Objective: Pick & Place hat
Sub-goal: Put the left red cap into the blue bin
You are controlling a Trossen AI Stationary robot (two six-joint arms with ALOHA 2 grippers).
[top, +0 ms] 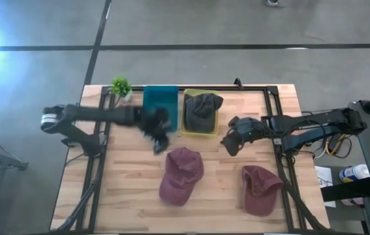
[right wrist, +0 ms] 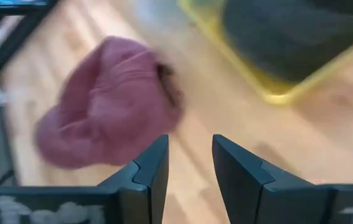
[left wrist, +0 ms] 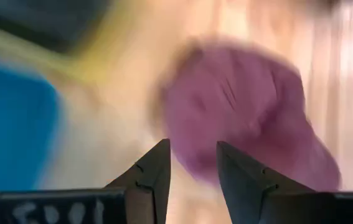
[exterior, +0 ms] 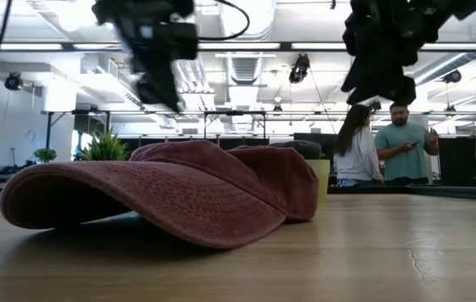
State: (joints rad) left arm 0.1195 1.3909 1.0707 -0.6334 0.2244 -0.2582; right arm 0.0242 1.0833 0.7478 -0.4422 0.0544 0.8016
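My left gripper [top: 161, 138] hung above the table [top: 126, 196] with nothing in it, its fingers [left wrist: 154, 171] a narrow gap apart in the left wrist view. It sat just off the near edge of the blue bin [top: 160, 99], partly over that bin's corner, and between the bin and the closest maroon hat [top: 181, 175]. That hat lay flat on the wood, brim toward me, well clear of the blue bin on its near-right side. My right gripper [top: 231, 141] was empty too, fingers slightly parted, hovering farther right of the blue bin, past the yellow bin [top: 201, 130] that stands against it and already holds a dark hat [top: 202, 108]. A second maroon hat [top: 260, 189] lay beyond the right gripper, farthest from the blue bin. A small plant [top: 120, 85] stood at the blue bin's far-left corner.

I judged this as the approach step: no hat was lifted yet. The left arm looked best placed for the closest hat. Next I would need to spread the fingers wider, drop over the crown, and pinch a fold of fabric before lifting toward the blue bin
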